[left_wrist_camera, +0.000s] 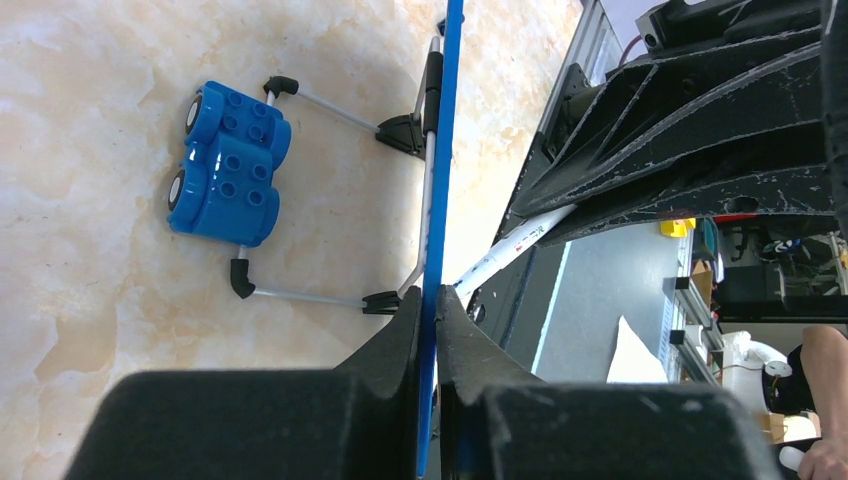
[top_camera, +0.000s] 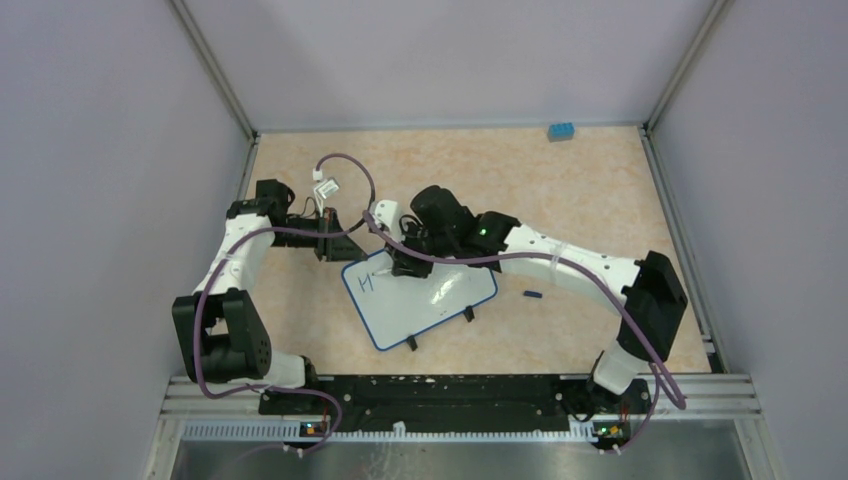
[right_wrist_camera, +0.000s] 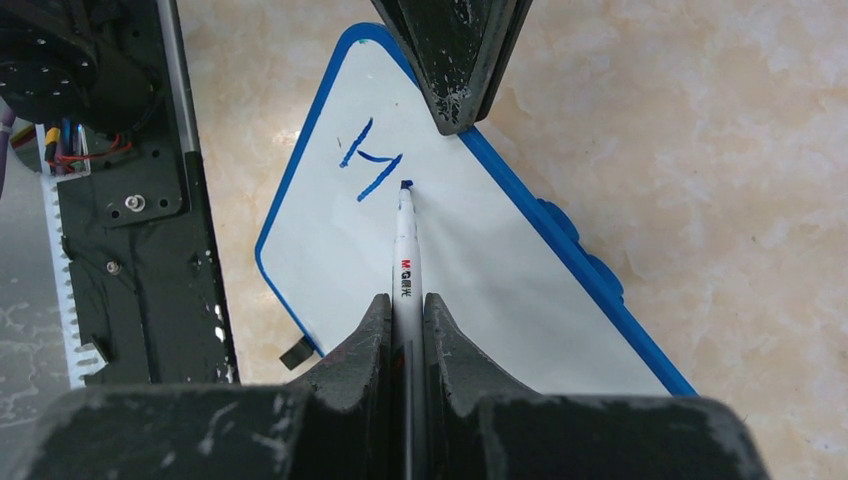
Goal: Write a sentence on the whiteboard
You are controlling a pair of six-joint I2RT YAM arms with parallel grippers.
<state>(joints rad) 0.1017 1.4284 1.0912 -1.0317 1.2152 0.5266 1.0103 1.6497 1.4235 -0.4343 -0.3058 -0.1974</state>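
The whiteboard (top_camera: 430, 300) lies tilted on the table, white with a blue rim. My left gripper (top_camera: 330, 240) is shut on its far left corner; the left wrist view shows the rim (left_wrist_camera: 441, 150) edge-on between the jaws of the left gripper (left_wrist_camera: 437, 305). My right gripper (top_camera: 405, 262) is shut on a white marker (right_wrist_camera: 406, 240), held in the right gripper (right_wrist_camera: 406, 305) with its blue tip touching the whiteboard (right_wrist_camera: 470, 270). Of the sentence, only a blue "H" (right_wrist_camera: 368, 165) shows, just left of the tip.
A blue toy block (left_wrist_camera: 228, 165) sits under the board beside its wire legs (left_wrist_camera: 320, 108). A small dark cap (top_camera: 531, 294) lies right of the board. A blue brick (top_camera: 560, 131) sits at the back right edge. A white connector (top_camera: 325, 185) lies behind the left arm.
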